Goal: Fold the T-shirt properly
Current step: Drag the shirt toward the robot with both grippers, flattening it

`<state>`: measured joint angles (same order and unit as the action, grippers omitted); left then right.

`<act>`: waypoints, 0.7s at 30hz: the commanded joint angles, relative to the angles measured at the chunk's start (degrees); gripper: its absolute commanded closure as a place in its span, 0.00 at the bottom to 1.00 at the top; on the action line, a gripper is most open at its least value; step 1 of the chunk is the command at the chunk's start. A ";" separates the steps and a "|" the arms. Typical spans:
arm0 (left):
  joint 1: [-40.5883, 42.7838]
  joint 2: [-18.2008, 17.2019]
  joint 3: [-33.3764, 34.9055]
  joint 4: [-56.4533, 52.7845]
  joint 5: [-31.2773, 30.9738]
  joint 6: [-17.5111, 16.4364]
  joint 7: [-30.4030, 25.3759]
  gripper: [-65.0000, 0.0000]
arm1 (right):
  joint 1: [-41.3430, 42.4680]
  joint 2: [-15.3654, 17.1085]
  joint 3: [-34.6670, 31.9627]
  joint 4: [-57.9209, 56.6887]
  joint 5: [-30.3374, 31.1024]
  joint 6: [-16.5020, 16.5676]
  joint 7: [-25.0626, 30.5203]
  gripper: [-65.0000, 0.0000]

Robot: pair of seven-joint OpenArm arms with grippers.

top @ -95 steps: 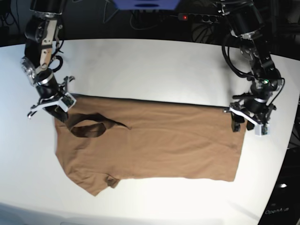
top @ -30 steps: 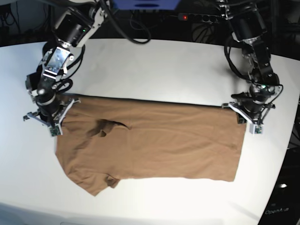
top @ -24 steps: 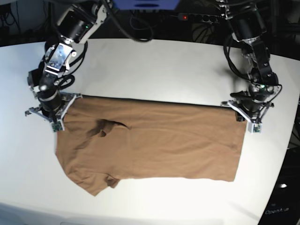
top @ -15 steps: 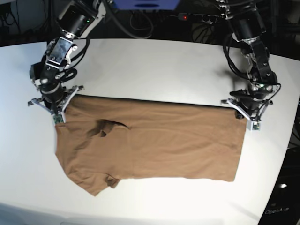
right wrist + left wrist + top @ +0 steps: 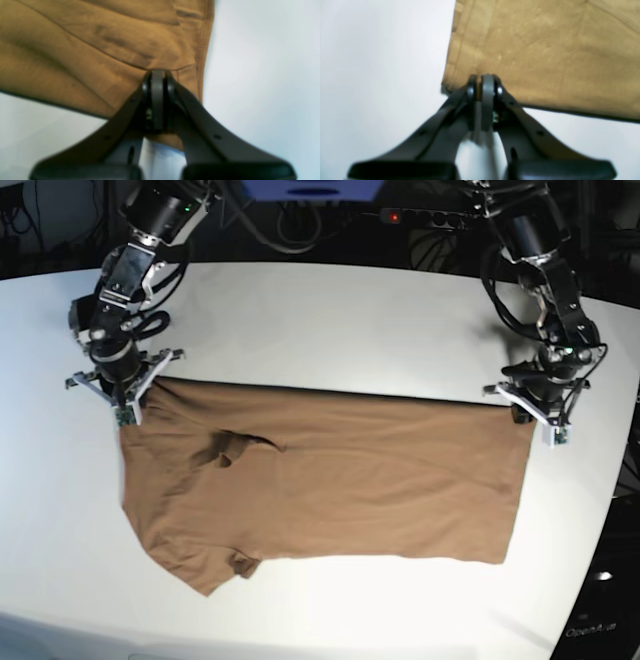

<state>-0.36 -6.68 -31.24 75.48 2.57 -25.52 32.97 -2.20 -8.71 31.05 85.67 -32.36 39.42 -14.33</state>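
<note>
T-shirt (image 5: 330, 480) spread flat on white tabletop (image 5: 320, 320), tan-brown, lying sideways across base view, far edge drawn into a straight line between both arms. Left tool (image 5: 530, 412) clamped tight on far hem corner at that view's right; in left wrist view (image 5: 483, 86) pads pinched together with cloth edge caught between. Right tool (image 5: 122, 392) likewise closed on far corner at view's left, cloth (image 5: 100, 50) bunched at pinched tips (image 5: 157, 85). Sleeve (image 5: 205, 565) jutting toward near edge; small dark wrinkle near collar area.
</note>
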 commanded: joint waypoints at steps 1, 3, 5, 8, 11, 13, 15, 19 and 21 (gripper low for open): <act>0.14 -0.58 -0.18 0.60 0.82 0.24 2.24 0.95 | -0.57 0.14 0.20 0.35 -1.27 0.58 -2.42 0.99; 0.14 -0.49 -0.18 0.69 0.82 0.07 4.00 0.95 | -1.28 0.14 0.20 0.35 -1.18 0.58 -2.42 0.99; 1.37 -0.49 -0.18 0.69 0.55 -0.02 4.79 0.95 | -2.33 0.14 0.20 0.35 -1.18 0.58 -2.42 0.99; 3.04 -0.49 -0.18 2.19 0.55 -0.02 4.96 0.95 | -4.09 0.14 0.20 0.35 -1.18 0.58 -2.07 0.99; 5.24 -0.40 -0.18 4.82 0.46 0.07 5.05 0.95 | -5.50 0.14 0.20 0.44 -1.09 0.58 -1.98 0.99; 7.17 0.04 -0.18 6.85 0.46 0.16 5.05 0.95 | -6.73 0.23 0.20 0.44 -0.12 0.58 -1.98 0.99; 8.67 1.09 -0.18 8.25 0.82 -0.02 5.05 0.95 | -7.87 0.23 0.20 0.71 0.67 0.58 -1.98 0.99; 11.22 1.53 -0.18 10.98 0.82 -0.20 5.05 0.95 | -11.91 -0.04 0.29 5.10 1.11 0.58 -1.98 0.99; 12.62 1.62 -0.18 12.30 0.46 -0.28 5.05 0.95 | -14.29 -0.04 0.29 6.95 3.39 0.58 -2.07 0.99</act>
<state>11.64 -4.73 -31.29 87.46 2.13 -25.76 35.64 -15.53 -8.60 31.05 92.82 -26.24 38.96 -11.51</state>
